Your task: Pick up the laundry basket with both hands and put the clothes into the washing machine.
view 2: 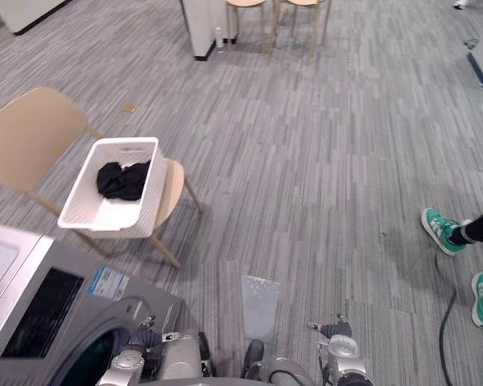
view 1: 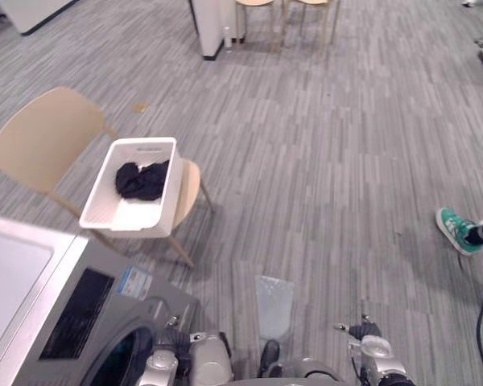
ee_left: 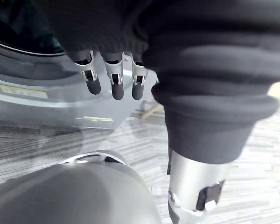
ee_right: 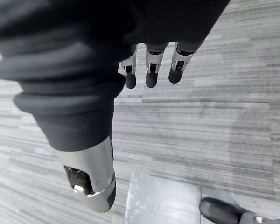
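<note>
A white laundry basket [view 1: 105, 211] rests on the seat of a beige chair [view 1: 40, 137] at the left. A black garment [view 1: 142, 180] lies inside it. The grey washing machine [view 1: 80, 314] stands at the lower left, its round dark door opening [view 1: 117, 362] facing me. My left hand [ee_left: 113, 79] hangs low beside the machine's front [ee_left: 46, 93], fingers straight and holding nothing. Over the striped carpet hangs my right hand [ee_right: 151, 70], fingers also straight and empty. Both hands are far from the basket.
A person's teal shoes [view 1: 459, 231] stand at the right edge. A pale rectangular sheet [view 1: 274, 305] lies on the floor in front of me. A white cabinet [view 1: 213, 28] and wooden chair legs [view 1: 278, 28] stand at the back.
</note>
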You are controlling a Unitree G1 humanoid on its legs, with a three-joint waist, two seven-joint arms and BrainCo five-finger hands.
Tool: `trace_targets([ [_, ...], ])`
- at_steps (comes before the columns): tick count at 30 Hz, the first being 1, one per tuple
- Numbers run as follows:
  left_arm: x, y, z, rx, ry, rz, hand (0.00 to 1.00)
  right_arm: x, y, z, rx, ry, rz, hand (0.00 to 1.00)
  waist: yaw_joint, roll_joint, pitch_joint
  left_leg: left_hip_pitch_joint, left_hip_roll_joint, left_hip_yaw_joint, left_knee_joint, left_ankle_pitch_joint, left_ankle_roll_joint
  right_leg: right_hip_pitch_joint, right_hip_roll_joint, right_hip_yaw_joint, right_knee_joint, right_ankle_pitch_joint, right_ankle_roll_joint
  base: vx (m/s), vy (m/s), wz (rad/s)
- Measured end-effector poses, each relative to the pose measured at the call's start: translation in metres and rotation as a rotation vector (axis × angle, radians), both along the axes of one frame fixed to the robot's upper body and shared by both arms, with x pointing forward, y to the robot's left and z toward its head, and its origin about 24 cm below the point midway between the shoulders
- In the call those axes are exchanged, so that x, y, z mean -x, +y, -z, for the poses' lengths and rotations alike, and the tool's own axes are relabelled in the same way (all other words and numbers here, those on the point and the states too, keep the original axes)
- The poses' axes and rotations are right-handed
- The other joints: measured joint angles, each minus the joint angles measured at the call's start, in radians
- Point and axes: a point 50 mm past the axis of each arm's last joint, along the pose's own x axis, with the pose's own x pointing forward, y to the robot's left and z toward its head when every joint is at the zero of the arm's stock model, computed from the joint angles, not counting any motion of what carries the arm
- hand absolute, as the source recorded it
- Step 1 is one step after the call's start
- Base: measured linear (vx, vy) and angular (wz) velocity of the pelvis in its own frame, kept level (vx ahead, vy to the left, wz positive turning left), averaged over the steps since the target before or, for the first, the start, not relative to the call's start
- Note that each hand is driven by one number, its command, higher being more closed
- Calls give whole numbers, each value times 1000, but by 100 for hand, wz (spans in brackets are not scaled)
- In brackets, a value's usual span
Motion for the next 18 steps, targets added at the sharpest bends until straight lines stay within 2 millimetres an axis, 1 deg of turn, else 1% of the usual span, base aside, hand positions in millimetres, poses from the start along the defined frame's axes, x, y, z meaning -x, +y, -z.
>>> trace_targets([
  [1, 0, 0, 0, 1, -3, 0, 0, 0, 0, 0, 2, -1, 0, 0, 2, -1, 1, -9, -25, 1, -64, 16, -8, 10, 2, 5, -16, 2, 3, 273, -5, -19],
  [2, -2, -1, -1, 3, -10, -1, 0, -3, -1, -1, 7, -5, -7, 0, 14, 4, 6, -23, -68, 4, -179, 92, 20, 41, 10, 23, -57, 8, 9, 244, -1, -43],
  [3, -2, -1, -1, 3, -13, -2, 0, -5, 0, -2, 8, -11, -15, 0, 50, -2, 11, -11, -98, 6, -244, 200, 60, 64, 13, 59, -87, 12, 8, 326, 3, -55],
  [4, -3, -1, -2, 3, -15, -3, 0, -7, 0, -3, 10, -16, -19, 0, 61, -7, 11, -8, -101, 7, -252, 227, 84, 65, 11, 73, -90, 10, 10, 347, 8, -45],
  [5, -5, 1, -3, 2, -23, -11, 0, -14, 0, -6, 19, -34, -32, 0, 66, -17, 18, -21, -107, 6, -226, 229, 106, 67, 6, 81, -89, 0, 19, 454, 21, 1],
  [6, -5, 2, -3, 4, -29, -30, 0, -19, -1, -9, 30, -46, -42, 0, 61, -30, 25, -55, -118, 9, -156, 199, 142, 71, 3, 84, -86, -15, 29, 388, 31, 19],
  [7, -4, 3, -3, 7, -27, -39, 0, -21, -1, -10, 31, -48, -45, 0, 62, -33, 27, -68, -124, 14, -122, 182, 169, 74, 3, 87, -72, -30, 47, 461, 54, 11],
  [8, 3, 3, 0, 10, -5, -52, 0, -18, -1, -8, 31, -35, -48, 0, 70, -25, 22, -44, -125, 48, -116, 176, 187, 58, 2, 74, 29, -84, 85, 375, 54, -2],
  [9, 13, 4, 4, 12, 29, -61, 0, -17, 5, -6, 19, -29, -61, 0, 69, -23, 21, 30, -118, 65, -170, 120, 244, 15, -5, 38, 234, -142, 145, 389, 49, 6],
  [10, 16, 5, 5, 10, 40, -64, 0, -18, 7, -6, 14, -30, -66, 0, 66, -26, 20, 70, -116, 48, -192, 89, 277, -34, -23, 17, 381, -152, 160, 446, 15, 43],
  [11, 18, 10, 5, -2, 48, -65, 0, -16, 11, -4, 8, -25, -73, 0, 51, -54, 21, 120, -139, 14, -206, 76, 293, -158, -100, -17, 706, -128, 166, 399, -12, 71],
  [12, 20, 13, 5, -13, 52, -64, 0, -14, 11, -3, 9, -19, -73, 0, 42, -63, 21, 143, -152, -6, -205, 65, 302, -191, -134, -22, 813, -136, 158, 626, -54, 123],
  [13, 19, 14, 4, -28, 49, -50, 0, -10, 7, -2, 17, -8, -69, 0, 22, -63, 20, 195, -164, -57, -203, 38, 303, -240, -201, -27, 908, -171, 142, 526, -58, 108],
  [14, 18, 13, 4, -28, 47, -46, 0, -11, 7, -3, 20, -12, -70, 0, 23, -59, 22, 217, -165, -76, -213, 33, 295, -256, -224, -31, 894, -186, 128, 628, -75, 107],
  [15, 17, 11, 4, -24, 45, -46, 0, -15, 7, -4, 19, -21, -73, 0, 24, -50, 26, 264, -163, -113, -246, 33, 293, -279, -257, -37, 798, -212, 118, 499, -82, 77],
  [16, 15, 8, 4, -15, 39, -46, 0, -19, 7, -6, 22, -35, -76, 0, 19, -34, 29, 300, -153, -158, -282, 35, 284, -300, -268, -26, 653, -214, 115, 471, -102, 94],
  [17, 10, 5, 3, -6, 26, -46, 0, -20, 6, -7, 25, -41, -77, 0, 18, -22, 31, 319, -142, -192, -302, 34, 274, -319, -261, 7, 530, -202, 123, 360, -106, 89],
  [18, 7, 4, 2, -2, 17, -44, 0, -20, 6, -8, 25, -42, -77, 0, 18, -19, 31, 327, -138, -215, -311, 33, 268, -329, -256, 42, 449, -183, 140, 349, -147, 93],
])
